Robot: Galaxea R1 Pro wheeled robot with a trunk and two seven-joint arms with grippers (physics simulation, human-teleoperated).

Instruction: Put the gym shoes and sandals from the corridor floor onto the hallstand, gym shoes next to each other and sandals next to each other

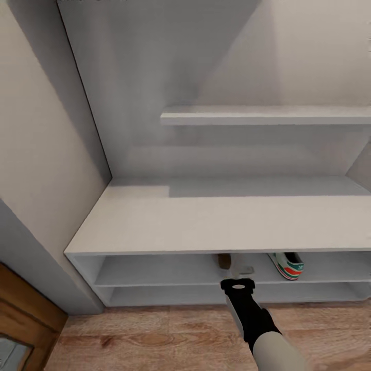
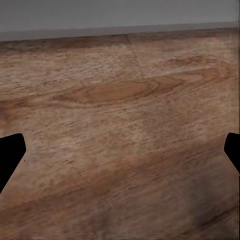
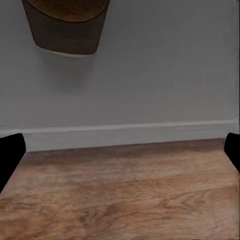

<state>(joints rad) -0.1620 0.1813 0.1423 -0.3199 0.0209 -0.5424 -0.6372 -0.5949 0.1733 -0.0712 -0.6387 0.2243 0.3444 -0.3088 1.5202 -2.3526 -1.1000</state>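
The hallstand (image 1: 206, 221) is a low white-grey unit with a flat top and two open shelf levels. One gym shoe (image 1: 286, 265), white with green stripes, lies on the upper shelf at the right. A brown sandal (image 1: 223, 260) lies on that same shelf, left of the shoe. My right gripper (image 1: 240, 269) is in front of the shelf opening, short of the sandal. In the right wrist view the sandal (image 3: 66, 24) rests on the grey shelf beyond my open right gripper (image 3: 120, 150), with nothing between the fingers. My left gripper (image 2: 120, 155) hangs open over the corridor floor (image 2: 120, 100).
A thin floating wall shelf (image 1: 265, 116) hangs above the rack. A grey wall (image 1: 36, 154) and a wooden door frame (image 1: 26, 304) stand at the left. Wood plank floor (image 1: 154, 340) runs in front of the rack.
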